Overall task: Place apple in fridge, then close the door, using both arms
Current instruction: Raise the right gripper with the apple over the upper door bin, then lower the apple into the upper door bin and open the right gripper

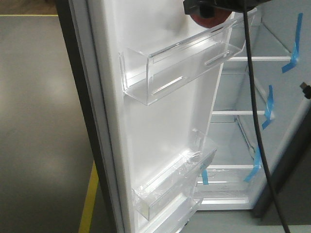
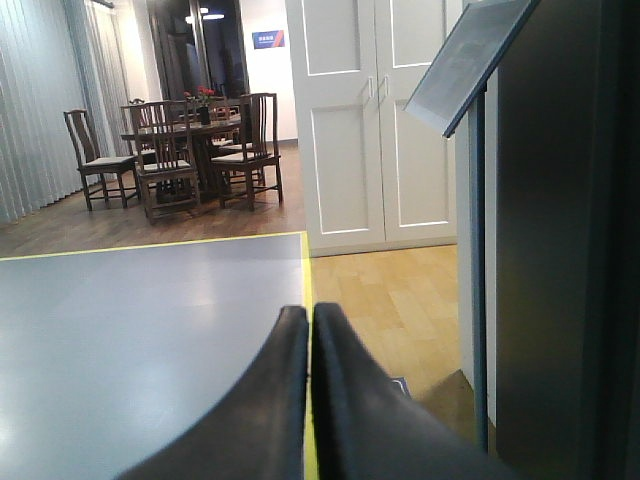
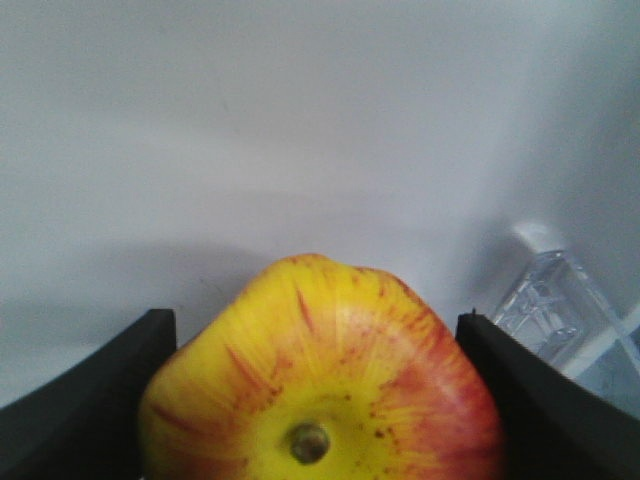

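A: Where is the apple [image 3: 320, 390]?

B: It sits between the two black fingers [image 3: 90, 400] of the right end effector [image 3: 315, 335], which grips it from both sides. The stem end faces the wrist camera, and a white wall [image 3: 300, 120] is behind it.

A: And in the front view?

B: There it is a red patch at the top edge, right of centre, just at the far end of the upper clear bin [image 1: 184, 63] on the open door [image 1: 165, 126]. I cannot tell if it is inside this bin or above it.

A: And the fridge [image 1: 235, 85]?

B: It is open, at the right of the frame, with glass shelves [image 1: 260, 59] and blue tape [image 1: 291, 56].

A: The other arm?

B: The left end effector [image 2: 308, 318] is closed with its fingers touching and nothing between them, low in its frame over the grey floor [image 2: 130, 330].
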Robot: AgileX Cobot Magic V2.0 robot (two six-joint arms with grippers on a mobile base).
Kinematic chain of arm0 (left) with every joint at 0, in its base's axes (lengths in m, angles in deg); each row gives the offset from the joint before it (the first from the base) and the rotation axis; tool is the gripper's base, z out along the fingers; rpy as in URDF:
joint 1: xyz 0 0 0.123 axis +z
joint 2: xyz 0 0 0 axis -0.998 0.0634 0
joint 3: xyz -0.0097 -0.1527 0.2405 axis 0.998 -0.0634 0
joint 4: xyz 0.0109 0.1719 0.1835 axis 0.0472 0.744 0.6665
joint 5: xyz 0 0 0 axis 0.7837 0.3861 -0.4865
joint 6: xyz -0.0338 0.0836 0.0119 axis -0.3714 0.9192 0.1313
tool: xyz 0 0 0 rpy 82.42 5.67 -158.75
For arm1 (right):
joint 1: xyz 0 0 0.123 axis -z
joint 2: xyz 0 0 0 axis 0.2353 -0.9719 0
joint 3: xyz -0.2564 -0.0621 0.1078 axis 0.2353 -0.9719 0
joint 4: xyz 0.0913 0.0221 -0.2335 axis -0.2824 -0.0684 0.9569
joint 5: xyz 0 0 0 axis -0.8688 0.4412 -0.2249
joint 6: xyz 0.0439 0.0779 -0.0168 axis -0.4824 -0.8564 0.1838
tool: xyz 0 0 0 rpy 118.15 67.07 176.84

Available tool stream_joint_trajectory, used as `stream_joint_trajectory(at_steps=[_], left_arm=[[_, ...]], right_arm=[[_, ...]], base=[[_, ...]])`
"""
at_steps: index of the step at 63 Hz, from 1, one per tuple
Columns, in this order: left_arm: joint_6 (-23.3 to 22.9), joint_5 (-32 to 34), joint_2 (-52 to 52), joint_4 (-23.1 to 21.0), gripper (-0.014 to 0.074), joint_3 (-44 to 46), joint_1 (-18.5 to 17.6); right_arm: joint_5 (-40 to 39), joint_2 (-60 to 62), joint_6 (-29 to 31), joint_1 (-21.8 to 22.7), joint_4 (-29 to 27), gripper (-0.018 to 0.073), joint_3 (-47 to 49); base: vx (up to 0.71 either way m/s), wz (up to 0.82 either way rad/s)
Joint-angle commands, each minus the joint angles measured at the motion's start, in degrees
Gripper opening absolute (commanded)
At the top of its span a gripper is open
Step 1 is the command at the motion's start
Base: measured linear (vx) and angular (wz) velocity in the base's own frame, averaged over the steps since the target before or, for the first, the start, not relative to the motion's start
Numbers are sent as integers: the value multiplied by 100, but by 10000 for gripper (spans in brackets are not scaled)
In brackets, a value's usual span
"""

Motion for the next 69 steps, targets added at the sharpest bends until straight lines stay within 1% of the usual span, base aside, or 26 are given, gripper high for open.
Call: stream_joint_trajectory(at_steps=[1,8,18,26,47,51,58,69], left_arm=[[-18,391,-89,-54,-6,-120,-40],[-18,391,-89,-54,-6,-120,-40],[-18,391,-89,-54,-6,-120,-40],[-18,391,-89,-54,-6,-120,-40],[-18,391,-89,-54,-6,-120,-40],[-18,391,-89,-54,-6,-120,-40],[-18,391,-89,-54,-6,-120,-40],[-18,391,-89,-54,-6,-120,-40]], right_arm=[[-508,127,66,30,-28,387,179],[-455,64,66,30,-33,434,179],[-300,55,66,30,-33,557,179],[-288,105,66,30,-33,621,179],[-92,658,56,30,-33,620,174],[-67,827,55,30,-139,615,116],[-302,1388,146,12,-587,604,-516],[-1020,2582,631,12,-1217,594,-2322]], base=[[0,0],[0,0],[0,0],[0,0],[0,0],[0,0],[0,0],[0,0]])
